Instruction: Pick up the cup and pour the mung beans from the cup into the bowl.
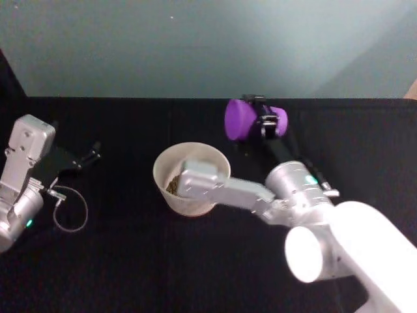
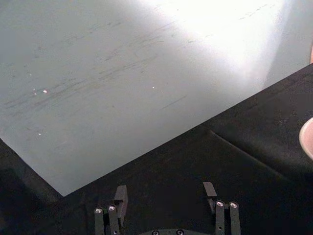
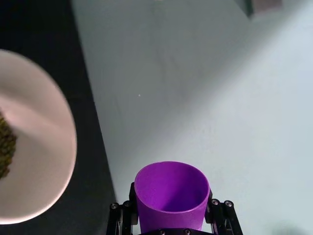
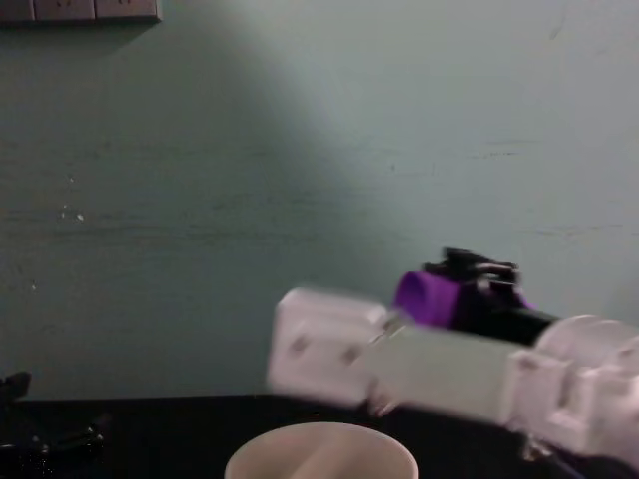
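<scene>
One smooth purple cup [image 3: 171, 196] on its side, pinched by right gripper [image 3: 171, 218].

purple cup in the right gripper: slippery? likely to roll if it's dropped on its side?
Probably slick: the cup looks like smooth plastic, clamped by the right gripper on its sides only. Likely light, since its inside looks empty and beans lie in the bowl. Round and tapered, held sideways, it would likely roll in a curve.

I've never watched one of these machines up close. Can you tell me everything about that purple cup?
The cup is small, bright purple, smooth like plastic, tapered, with no handle. The right gripper clamps its sides and holds it in the air, tipped on its side, behind the bowl. Its inside looks empty.
</scene>
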